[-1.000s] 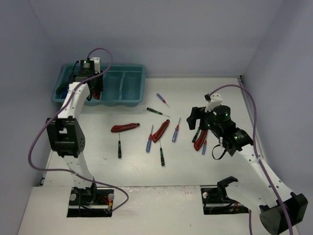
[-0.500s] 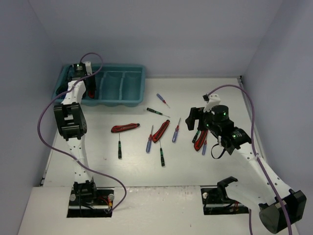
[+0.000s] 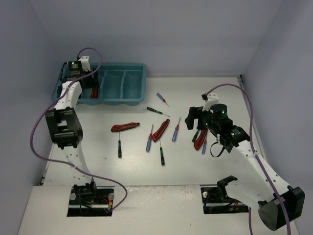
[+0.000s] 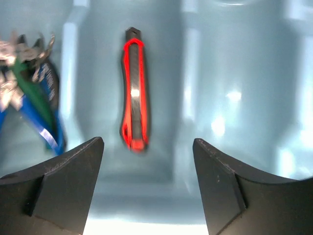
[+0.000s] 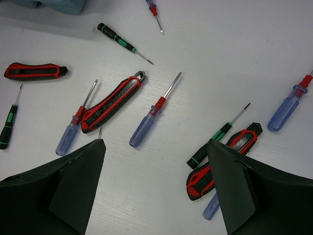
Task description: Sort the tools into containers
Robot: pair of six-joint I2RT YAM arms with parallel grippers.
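Opened and shifted left since earlier view. Found left gripper (image 4: 146, 147) spread above tray (image 4: 244, 58), knife (image 4: 134, 93) lying loose in compartment beside pliers (image 4: 39, 107); advise lifting straight out. Found right gripper (image 5: 156, 142) spread, empty, over second knife (image 5: 222, 164); advise centring first.

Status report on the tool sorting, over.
Left gripper open over red-and-black utility knife lying in teal plastic tray. Right gripper open above screwdrivers, knives on white table. No obstruction seen.
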